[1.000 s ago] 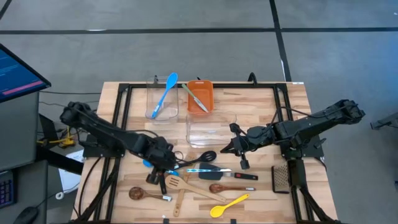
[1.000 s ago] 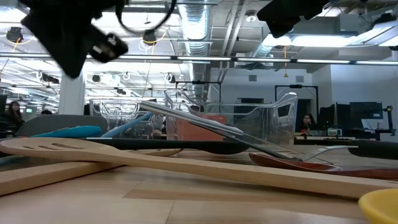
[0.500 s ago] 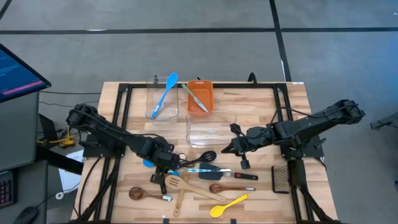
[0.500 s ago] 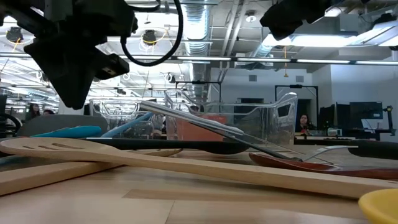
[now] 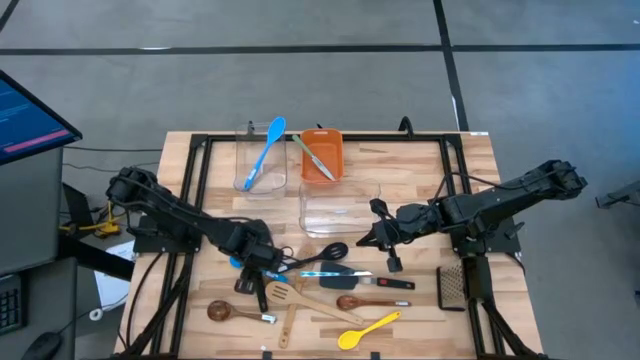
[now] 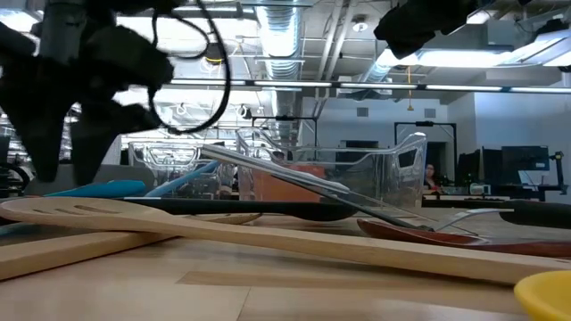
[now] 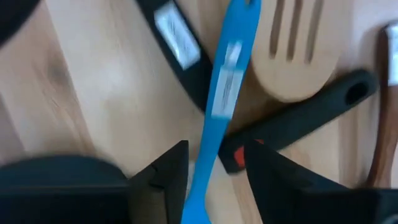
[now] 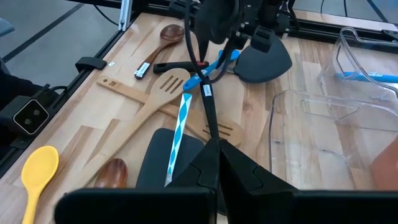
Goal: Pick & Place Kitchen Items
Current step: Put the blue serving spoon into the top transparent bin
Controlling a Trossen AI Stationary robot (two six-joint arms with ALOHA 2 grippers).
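Several long-handled kitchen items lie in a loose heap on the near half of the wooden table (image 5: 420,165). My left gripper (image 7: 217,149) points down over the heap's left end, open. Its two fingers stand on either side of a blue utensil's handle (image 7: 225,81); whether they touch it I cannot tell. The low view shows both its fingers (image 6: 40,147) hanging apart, just above the blue utensil (image 6: 89,189). My right gripper (image 8: 214,152) is shut and empty, held above the table beside a clear tub (image 5: 340,210).
Around the blue handle lie a wooden slotted spatula (image 7: 298,56), black turners (image 5: 345,282), a brown spoon (image 5: 225,312) and a yellow spoon (image 5: 368,328). At the far side stand a clear tub with a blue spoon (image 5: 265,150) and an orange bin (image 5: 322,155).
My left gripper has come down toward the blue utensil in the heap and has opened, its fingers now apart over the handle. The utensils lie as before.
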